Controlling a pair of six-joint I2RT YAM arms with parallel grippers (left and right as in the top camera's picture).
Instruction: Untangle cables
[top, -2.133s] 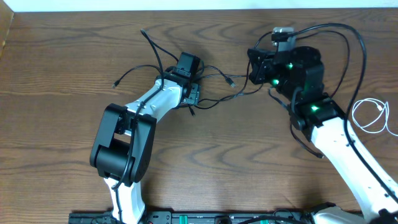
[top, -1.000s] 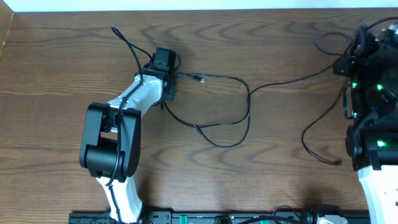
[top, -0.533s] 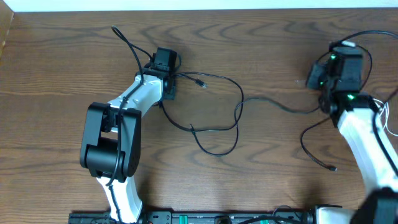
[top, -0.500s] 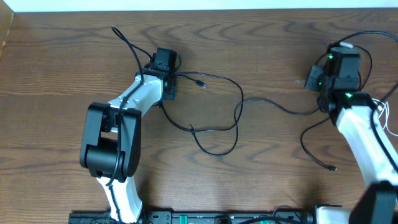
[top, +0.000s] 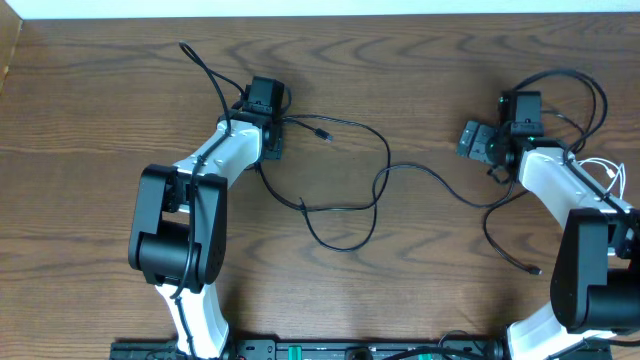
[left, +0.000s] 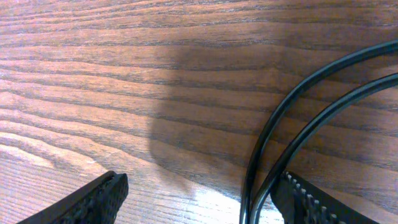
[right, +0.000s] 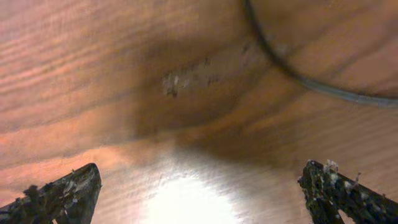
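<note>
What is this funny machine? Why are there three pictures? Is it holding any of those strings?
It is a robot with two arms at a wooden table. The wide picture is taken from a camera up above. The other two come from a little camera on each wrist, looking out past that arm's own two fingers.

The strings are cables. Thin black cables loop across the middle, and a white cable peeks in at the right edge.

The left gripper is open, and two black strands run beside one of its fingers. The right gripper is open too, with a black cable crossing the wood ahead of it. Neither one is holding anything.
</note>
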